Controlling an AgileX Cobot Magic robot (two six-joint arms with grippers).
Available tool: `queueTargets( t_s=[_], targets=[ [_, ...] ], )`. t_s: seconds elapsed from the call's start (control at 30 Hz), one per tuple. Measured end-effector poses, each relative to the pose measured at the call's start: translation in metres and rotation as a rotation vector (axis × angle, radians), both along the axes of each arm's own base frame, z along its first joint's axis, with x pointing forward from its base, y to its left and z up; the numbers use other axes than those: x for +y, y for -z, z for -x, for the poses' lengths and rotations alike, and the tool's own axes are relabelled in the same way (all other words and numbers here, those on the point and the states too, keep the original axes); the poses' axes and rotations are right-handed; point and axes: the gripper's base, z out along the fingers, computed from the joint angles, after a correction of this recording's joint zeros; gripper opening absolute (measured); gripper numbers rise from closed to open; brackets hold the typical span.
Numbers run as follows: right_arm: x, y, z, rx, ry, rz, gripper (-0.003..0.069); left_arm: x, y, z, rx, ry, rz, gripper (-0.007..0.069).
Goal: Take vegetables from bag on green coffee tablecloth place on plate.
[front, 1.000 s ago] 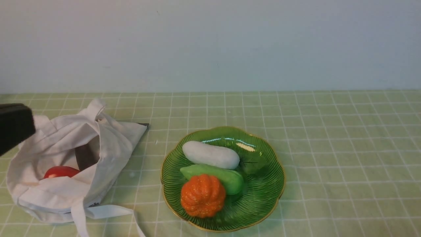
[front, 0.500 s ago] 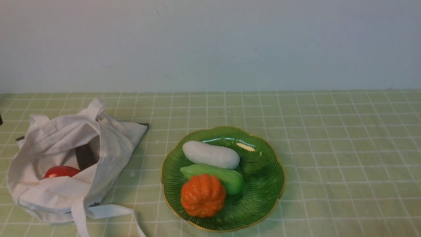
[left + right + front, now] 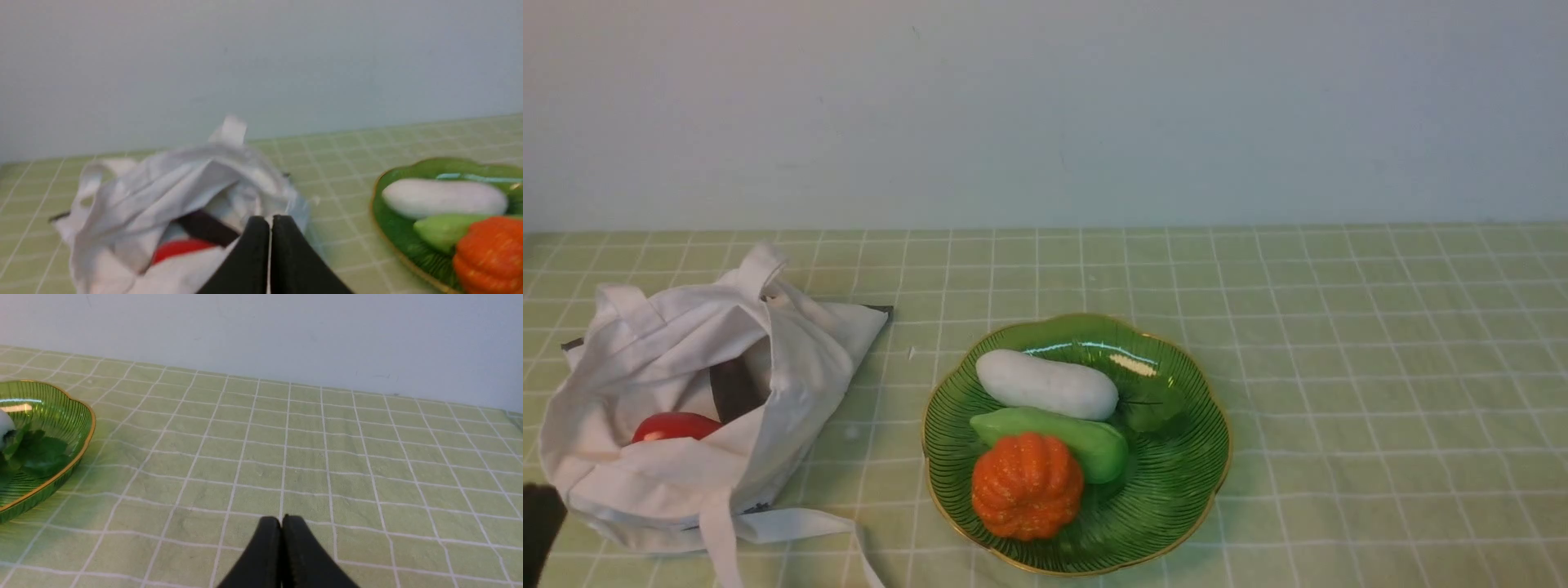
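Note:
The white cloth bag [image 3: 686,408] lies at the left on the green checked tablecloth [image 3: 1339,367]. A glossy red vegetable [image 3: 674,426] sits in its mouth; it also shows in the left wrist view [image 3: 179,249]. The green glass plate [image 3: 1184,482] holds the orange pumpkin [image 3: 1025,486], a white vegetable [image 3: 1045,384] and a green one [image 3: 1086,441]. My left gripper [image 3: 269,222] is shut and empty, just near of the bag; only a dark bit of it [image 3: 539,523] shows in the front view. My right gripper [image 3: 281,520] is shut and empty over bare cloth, right of the plate [image 3: 81,428].
A pale wall [image 3: 1045,114] runs along the far edge of the table. The bag's strap handles [image 3: 768,531] trail toward the near edge. A green leaf [image 3: 1156,408] lies in the plate.
My left arm, seen at the left edge beside the bag a second ago, has drawn back and now shows only at the lower left corner. Bag, plate and vegetables have not moved.

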Motion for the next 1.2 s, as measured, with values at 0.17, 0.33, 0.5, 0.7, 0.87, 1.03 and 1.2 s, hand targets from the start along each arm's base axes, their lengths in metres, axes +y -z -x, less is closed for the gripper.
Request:
queueTargets(
  t_s=[0.17, 0.33, 0.5, 0.7, 0.87, 1.03, 1.2],
  targets=[
    [0.0, 0.0, 0.0, 0.0, 0.0, -0.002, -0.0015, 0.002, 0.037, -0.001, 0.109, -0.037, -0.037, -0.0005],
    [0.0, 0.0, 0.0, 0.0, 0.0, -0.002, -0.0015, 0.003, 0.042, 0.001, 0.158, -0.039, -0.056, -0.0005],
    [0.0, 0.0, 0.0, 0.0, 0.0, -0.002, -0.0015, 0.003, 0.042, 0.001, 0.158, -0.039, -0.056, -0.0005],
    [0.0, 0.0, 0.0, 0.0, 0.0, -0.002, -0.0015, 0.003, 0.042, 0.001, 0.158, -0.039, -0.056, -0.0005],
    [0.0, 0.0, 0.0, 0.0, 0.0, -0.002, -0.0015, 0.003, 0.042, 0.001, 0.158, -0.039, -0.057, -0.0005],
    [0.0, 0.0, 0.0, 0.0, 0.0, -0.002, -0.0015, 0.003, 0.042, 0.001, 0.158, -0.039, -0.057, -0.0005],
    [0.0, 0.0, 0.0, 0.0, 0.001, -0.003, -0.0015, 0.003, 0.042, 0.001, 0.158, -0.039, -0.057, -0.0005]
  ],
)
